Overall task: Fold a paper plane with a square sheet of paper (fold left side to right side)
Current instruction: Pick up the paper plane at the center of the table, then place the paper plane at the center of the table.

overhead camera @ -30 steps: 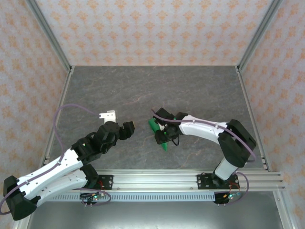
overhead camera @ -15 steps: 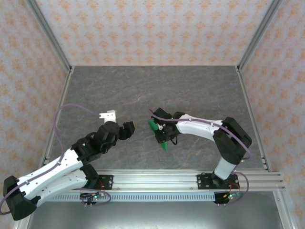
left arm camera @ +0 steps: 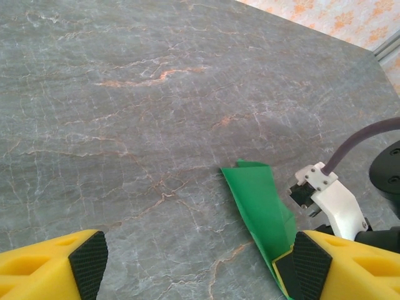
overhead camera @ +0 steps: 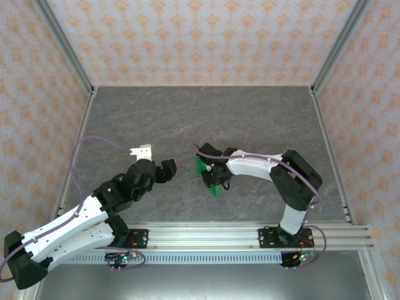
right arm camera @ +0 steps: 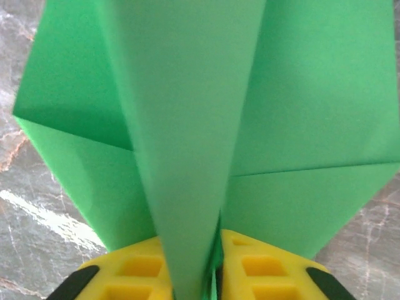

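Clamped shut on the upright centre fold of the thin bright green creased paper sheet [left arm camera: 259, 206] with the right gripper [right arm camera: 215, 269], mid-table. Over at the left gripper [left arm camera: 200, 265], spread wide, holding nothing. Probably light, floppy, crumple-prone; best pinched along layered creases.

1. Grey stone-patterned tabletop [overhead camera: 250, 119], crossed by faint orange veins.
2. Pale walls [overhead camera: 200, 37] with a repeating orange motif, possibly floral.
3. Silver metal rail [overhead camera: 212, 232] along the near edge.

The paper plane [overhead camera: 214, 189] sits mid-table [overhead camera: 187, 112], between the right fingers [right arm camera: 269, 265], right of the left fingers [left arm camera: 87, 262].
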`<state>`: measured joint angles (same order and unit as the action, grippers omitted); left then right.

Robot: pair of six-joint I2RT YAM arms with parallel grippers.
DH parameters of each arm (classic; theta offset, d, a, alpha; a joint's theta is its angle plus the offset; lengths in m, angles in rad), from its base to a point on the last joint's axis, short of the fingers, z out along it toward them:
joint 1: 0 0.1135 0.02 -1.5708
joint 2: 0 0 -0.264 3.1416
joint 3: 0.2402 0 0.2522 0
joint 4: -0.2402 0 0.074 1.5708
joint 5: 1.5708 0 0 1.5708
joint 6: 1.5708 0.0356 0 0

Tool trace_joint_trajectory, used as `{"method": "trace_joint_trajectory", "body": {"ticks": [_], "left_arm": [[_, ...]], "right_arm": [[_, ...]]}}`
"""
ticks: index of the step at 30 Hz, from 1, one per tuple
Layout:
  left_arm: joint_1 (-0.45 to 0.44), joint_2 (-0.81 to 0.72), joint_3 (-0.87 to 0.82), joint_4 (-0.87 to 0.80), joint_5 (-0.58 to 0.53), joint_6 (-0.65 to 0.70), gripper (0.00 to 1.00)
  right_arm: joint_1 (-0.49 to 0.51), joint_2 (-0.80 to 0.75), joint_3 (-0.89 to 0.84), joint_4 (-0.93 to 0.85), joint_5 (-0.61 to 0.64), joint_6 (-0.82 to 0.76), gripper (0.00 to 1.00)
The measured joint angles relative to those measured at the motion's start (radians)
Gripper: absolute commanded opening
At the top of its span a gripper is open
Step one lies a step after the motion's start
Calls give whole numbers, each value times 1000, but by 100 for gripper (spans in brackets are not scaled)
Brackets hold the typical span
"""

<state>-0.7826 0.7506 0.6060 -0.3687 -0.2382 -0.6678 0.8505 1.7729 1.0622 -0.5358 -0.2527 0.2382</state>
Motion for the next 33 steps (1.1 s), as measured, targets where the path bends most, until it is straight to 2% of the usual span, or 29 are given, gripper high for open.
{"method": "trace_joint_trajectory", "body": {"ticks": [4, 8, 15, 21, 30, 33], "left_arm": [[0, -16, 6, -1, 6, 19, 81], [0, -24, 31, -2, 23, 41, 82], [0, -24, 86, -3, 67, 77, 89], [0, -24, 89, -10, 100, 93, 91], [0, -24, 89, -10, 105, 94, 92], [0, -24, 89, -10, 105, 95, 92]], "right_arm": [[-23, 7, 31, -11, 11, 36, 7], [-94, 40, 175, -89, 49, 68, 4], [-192, 212, 498, -220, 103, 96, 4], [-212, 361, 681, -343, 128, 122, 5], [-212, 427, 709, -411, 130, 153, 6], [-212, 437, 709, -411, 130, 154, 10]]}}
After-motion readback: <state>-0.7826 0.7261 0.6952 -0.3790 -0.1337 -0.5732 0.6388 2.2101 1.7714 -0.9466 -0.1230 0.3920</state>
